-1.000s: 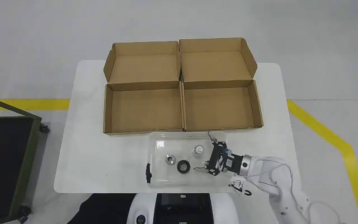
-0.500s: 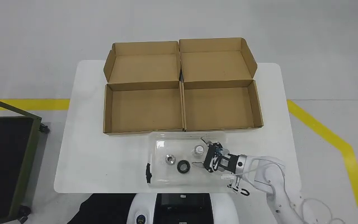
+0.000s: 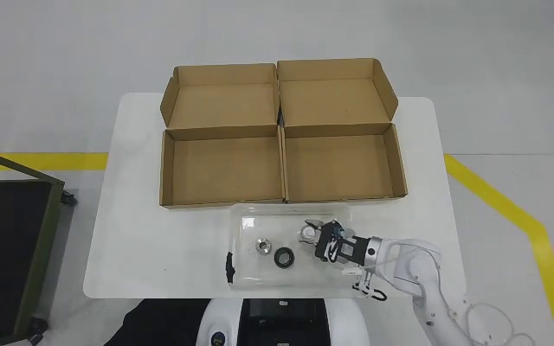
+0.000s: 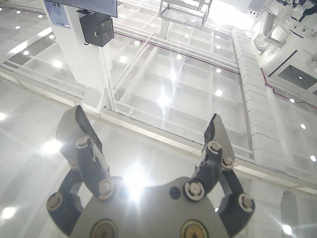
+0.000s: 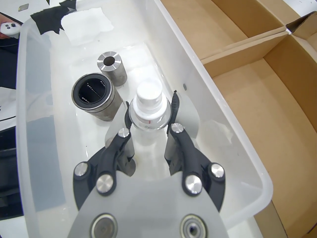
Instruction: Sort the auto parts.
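Since a second ago the right gripper (image 5: 150,111) has slid deeper into the clear plastic bin (image 3: 238,227) and its jaws have drawn in. They now press on both sides of the small clear spray bottle (image 5: 149,100), which stands upright on the bin floor near the wall that faces the cardboard boxes (image 3: 222,169).

The bottle's label carries a red stripe and fine print too small to read. A white paper patch (image 5: 84,28) on the bin's end wall, held by black tape (image 5: 53,19), looks blank.

The right wrist view shows detail the top view lacks. The linear bearing (image 5: 95,95) stands just beside the bottle with rows of balls visible inside its bore, and a steel sleeve (image 5: 111,68) stands upright behind it. From above, both read as small rings.

The left gripper (image 4: 146,115) points up at the ceiling lights, jaws spread wide and empty.
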Controlling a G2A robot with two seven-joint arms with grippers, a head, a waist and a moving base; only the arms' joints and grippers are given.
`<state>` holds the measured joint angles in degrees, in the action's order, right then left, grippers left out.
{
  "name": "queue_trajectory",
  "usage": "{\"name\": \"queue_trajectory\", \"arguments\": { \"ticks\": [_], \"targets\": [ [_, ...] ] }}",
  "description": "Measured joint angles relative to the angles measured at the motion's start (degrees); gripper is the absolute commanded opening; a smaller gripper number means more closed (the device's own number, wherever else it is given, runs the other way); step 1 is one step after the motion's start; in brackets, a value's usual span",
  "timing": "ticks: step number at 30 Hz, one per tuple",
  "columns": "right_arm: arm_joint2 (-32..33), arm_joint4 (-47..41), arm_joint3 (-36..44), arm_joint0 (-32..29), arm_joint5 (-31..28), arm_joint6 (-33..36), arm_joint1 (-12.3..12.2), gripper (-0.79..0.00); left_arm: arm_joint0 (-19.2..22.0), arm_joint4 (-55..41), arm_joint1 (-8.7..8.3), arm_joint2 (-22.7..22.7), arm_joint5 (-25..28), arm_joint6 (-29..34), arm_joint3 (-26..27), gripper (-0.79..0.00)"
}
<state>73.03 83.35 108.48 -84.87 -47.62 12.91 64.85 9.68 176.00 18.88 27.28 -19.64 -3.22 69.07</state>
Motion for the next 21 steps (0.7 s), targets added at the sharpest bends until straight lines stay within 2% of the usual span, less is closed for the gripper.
{"name": "queue_trajectory", "arguments": {
  "ticks": [11, 17, 21],
  "targets": [
    [3.52, -5.39, 5.40, -1.98, -0.40, -4.97, -0.75, -0.785, 0.00, 0.00, 0.00, 0.00, 0.00, 0.00, 0.00, 0.000],
    [2.81, -13.01, 6.14, -1.36, 0.44, -8.94, -0.57, -0.785, 0.00, 0.00, 0.00, 0.00, 0.00, 0.00, 0.00, 0.000],
    [1.51, -21.46, 4.96, 0.49, 1.18, -10.32, -0.25, -0.785, 0.00, 0.00, 0.00, 0.00, 0.00, 0.00, 0.00, 0.000]
  ]
}}
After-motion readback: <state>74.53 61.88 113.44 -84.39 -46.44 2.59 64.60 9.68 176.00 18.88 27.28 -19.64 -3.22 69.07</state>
